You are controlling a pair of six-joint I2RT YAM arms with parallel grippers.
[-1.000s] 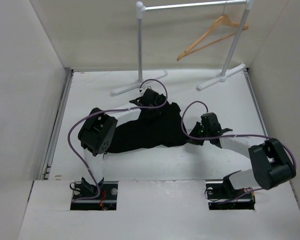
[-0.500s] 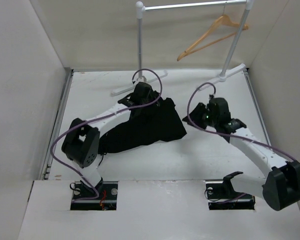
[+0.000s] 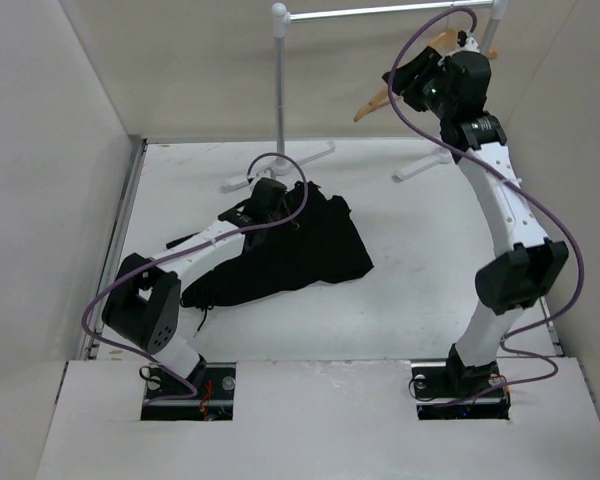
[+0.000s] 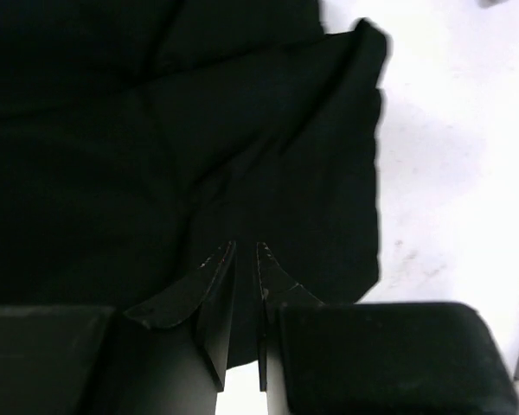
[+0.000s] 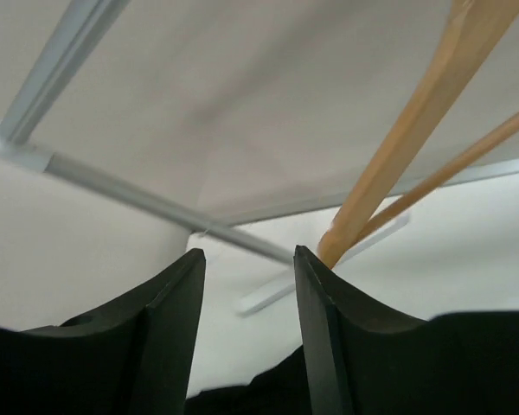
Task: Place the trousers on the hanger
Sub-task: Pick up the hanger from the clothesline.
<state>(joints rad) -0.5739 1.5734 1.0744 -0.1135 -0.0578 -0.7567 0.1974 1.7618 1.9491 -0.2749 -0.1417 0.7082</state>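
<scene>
The black trousers (image 3: 300,255) lie crumpled on the white table, mid-left. My left gripper (image 3: 275,212) is above them. In the left wrist view its fingers (image 4: 242,248) are nearly together, empty, above the trousers (image 4: 156,130). The tan wooden hanger (image 3: 375,103) hangs on the silver rack at the back right. My right gripper (image 3: 398,82) is raised high beside the hanger's left arm and open. In the right wrist view the right gripper (image 5: 246,259) is empty. The hanger's end (image 5: 415,121) sits just outside its right finger.
The silver rack has a left post (image 3: 280,80), a top bar (image 3: 380,12) and feet on the table (image 3: 275,168). The rack bar also crosses the right wrist view (image 5: 147,199). White walls enclose the table on the left, back and right.
My right arm rose from the table and swung back up to the hanger. My left gripper moved slightly left and up.
</scene>
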